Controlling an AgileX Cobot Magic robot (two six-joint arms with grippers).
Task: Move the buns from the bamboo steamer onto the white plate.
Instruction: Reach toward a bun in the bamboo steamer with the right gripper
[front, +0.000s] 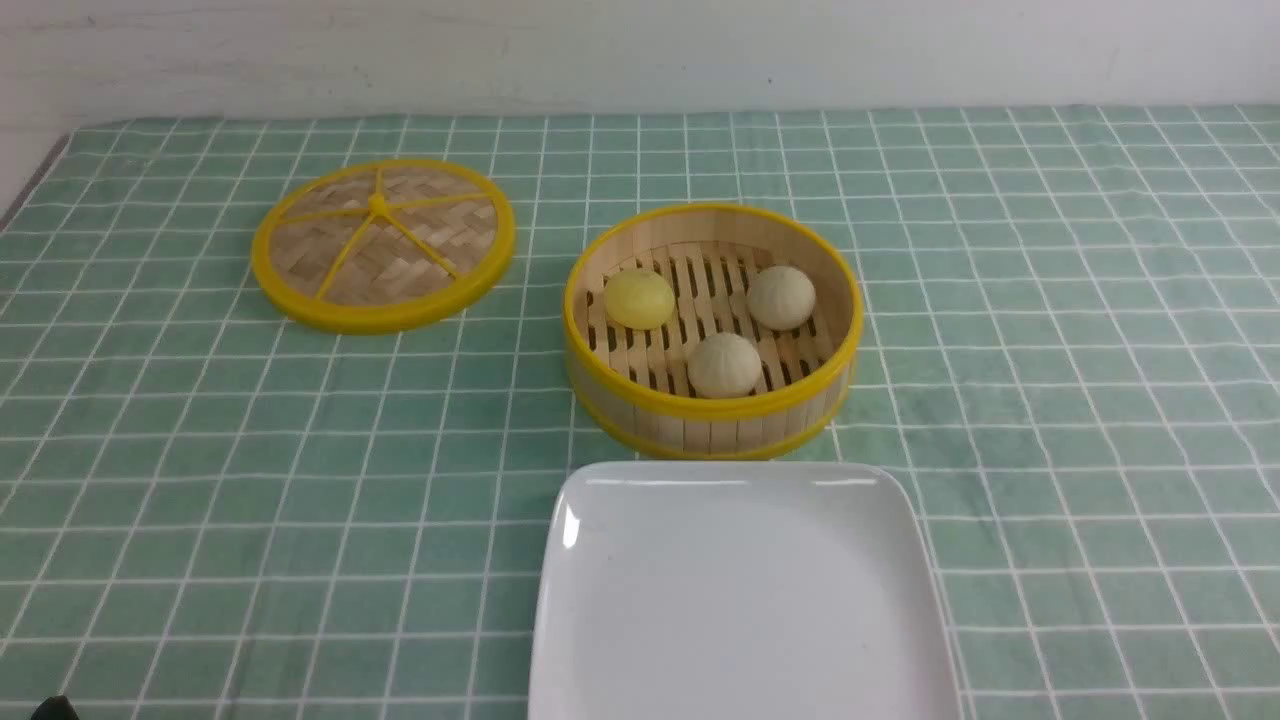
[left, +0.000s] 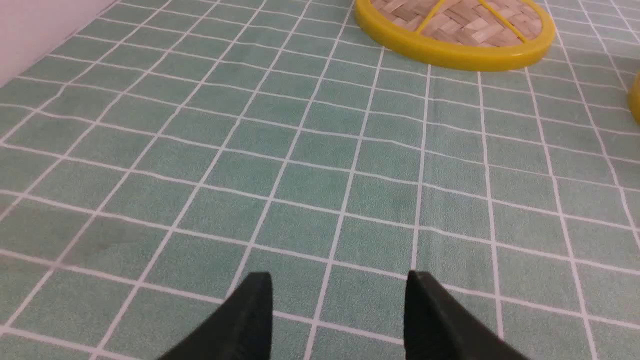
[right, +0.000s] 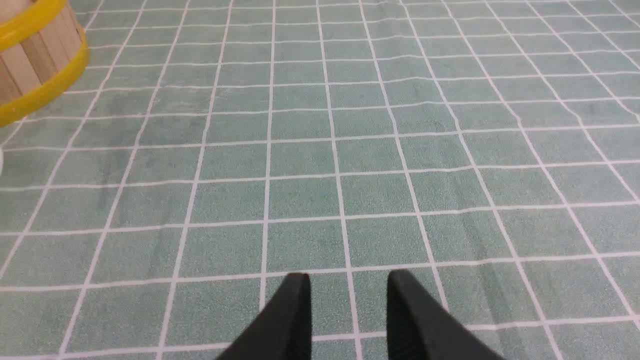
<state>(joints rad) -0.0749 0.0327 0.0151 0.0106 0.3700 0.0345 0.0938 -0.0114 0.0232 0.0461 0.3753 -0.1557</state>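
Three buns lie in the bamboo steamer (front: 712, 428) at mid-table in the front view: a pale yellow one (front: 640, 298) at its left, a cream one (front: 781, 297) at its right, another cream one (front: 724, 365) nearest me. The white plate (front: 742, 590) sits just in front of the steamer with nothing on it. My left gripper (left: 340, 280) hovers open over bare cloth, nothing between its fingers. My right gripper (right: 349, 280) is also open with a narrower gap, holding nothing, over cloth to the right of the steamer (right: 30, 65).
The woven steamer lid (front: 383, 243) with yellow rim and spokes lies flat at the back left; its edge shows in the left wrist view as lid (left: 450, 52). A green checked cloth (front: 1080, 350) covers the table, with a white wall behind.
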